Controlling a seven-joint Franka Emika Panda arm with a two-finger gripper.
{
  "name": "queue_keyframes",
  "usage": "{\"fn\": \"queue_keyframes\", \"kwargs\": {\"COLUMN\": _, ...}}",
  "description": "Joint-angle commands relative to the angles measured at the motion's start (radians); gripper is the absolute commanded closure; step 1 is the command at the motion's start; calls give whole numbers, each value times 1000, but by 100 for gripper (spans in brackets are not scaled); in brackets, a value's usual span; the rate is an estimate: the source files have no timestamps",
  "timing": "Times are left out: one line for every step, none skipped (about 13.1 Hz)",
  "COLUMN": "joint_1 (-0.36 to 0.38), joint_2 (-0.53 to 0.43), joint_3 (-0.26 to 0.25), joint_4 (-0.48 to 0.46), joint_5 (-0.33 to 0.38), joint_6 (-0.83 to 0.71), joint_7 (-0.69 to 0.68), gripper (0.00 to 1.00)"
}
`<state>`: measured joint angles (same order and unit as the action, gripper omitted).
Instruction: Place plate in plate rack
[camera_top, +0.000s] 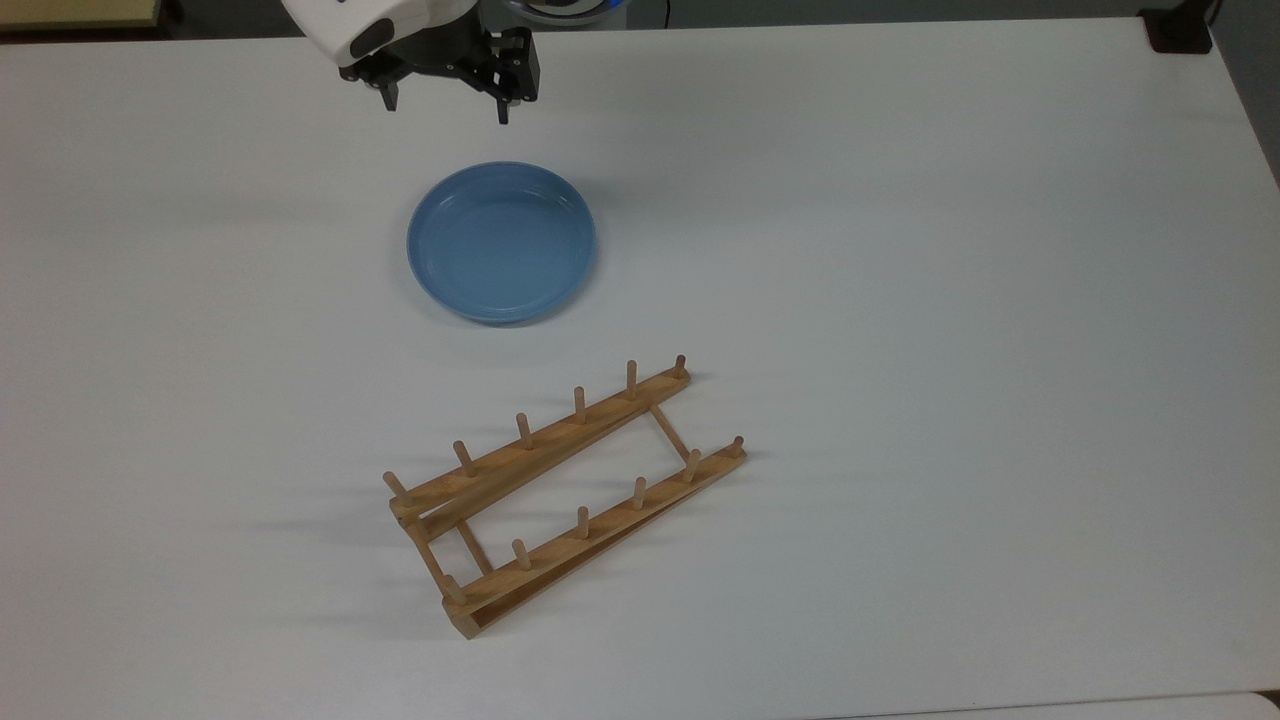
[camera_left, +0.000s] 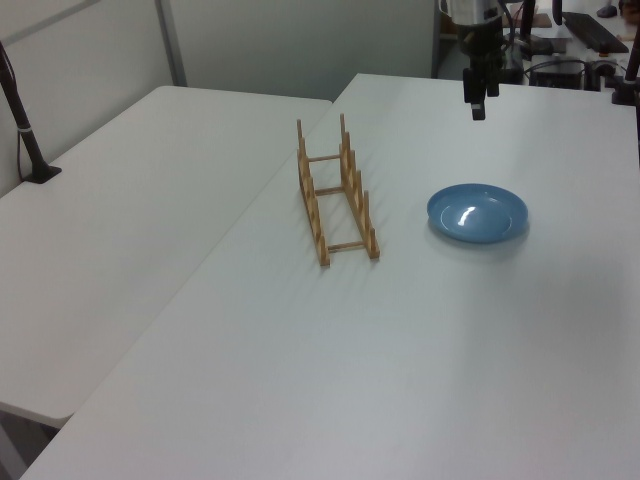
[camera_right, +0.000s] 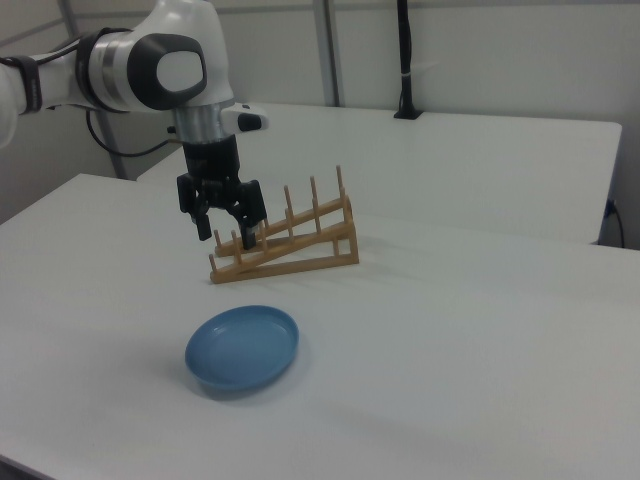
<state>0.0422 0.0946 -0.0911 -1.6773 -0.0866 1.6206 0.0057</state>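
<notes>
Risk: black two-finger gripper (camera_top: 446, 105) (fingers apart, holding nothing) may skid the shallow round light-blue plate (camera_top: 501, 243) lying apart from the light-brown wooden pegged rack (camera_top: 560, 490) when pinching its low rim

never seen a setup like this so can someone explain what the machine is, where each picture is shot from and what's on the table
The white machine is a robot arm ending in a black two-finger gripper, its fingers spread open and holding nothing. All three pictures show the same moment: the top view looks down on the white table, and the left and right views look across it from opposite sides. Two things lie on the table: a round, shallow light-blue plate, lying flat, and a light-brown wooden plate rack with upright pegs along two rails, standing apart from the plate. The gripper hangs in the air above the table near the plate, touching neither.
</notes>
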Motion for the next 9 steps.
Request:
{"fn": "queue_keyframes", "kwargs": {"joint_1": 4, "joint_2": -1, "joint_3": 1, "joint_4": 5, "joint_5": 15, "joint_6": -10, "joint_7": -15, "gripper": 0}}
{"fn": "queue_keyframes", "kwargs": {"joint_1": 4, "joint_2": -1, "joint_3": 1, "joint_4": 5, "joint_5": 15, "joint_6": -10, "joint_7": -15, "gripper": 0}}
{"fn": "queue_keyframes", "kwargs": {"joint_1": 4, "joint_2": 1, "joint_3": 1, "joint_4": 5, "joint_5": 15, "joint_6": -10, "joint_7": -13, "gripper": 0}}
{"fn": "queue_keyframes", "kwargs": {"joint_1": 5, "joint_2": -1, "joint_3": 1, "joint_4": 4, "joint_5": 16, "joint_6": -10, "joint_7": -13, "gripper": 0}}
{"fn": "queue_keyframes", "kwargs": {"joint_1": 7, "joint_2": 1, "joint_3": 2, "joint_4": 2, "joint_5": 16, "joint_6": -10, "joint_7": -13, "gripper": 0}}
{"fn": "queue_keyframes", "kwargs": {"joint_1": 11, "joint_2": 1, "joint_3": 2, "joint_4": 4, "joint_5": 15, "joint_6": -10, "joint_7": -12, "gripper": 0}}
{"fn": "queue_keyframes", "kwargs": {"joint_1": 10, "joint_2": -1, "joint_3": 2, "joint_4": 5, "joint_5": 15, "joint_6": -10, "joint_7": -13, "gripper": 0}}
{"fn": "queue_keyframes", "kwargs": {"joint_1": 10, "joint_2": -1, "joint_3": 2, "joint_4": 5, "joint_5": 15, "joint_6": -10, "joint_7": -15, "gripper": 0}}
{"fn": "queue_keyframes", "kwargs": {"joint_1": 10, "joint_2": 2, "joint_3": 2, "joint_4": 4, "joint_5": 15, "joint_6": -8, "joint_7": -16, "gripper": 0}}
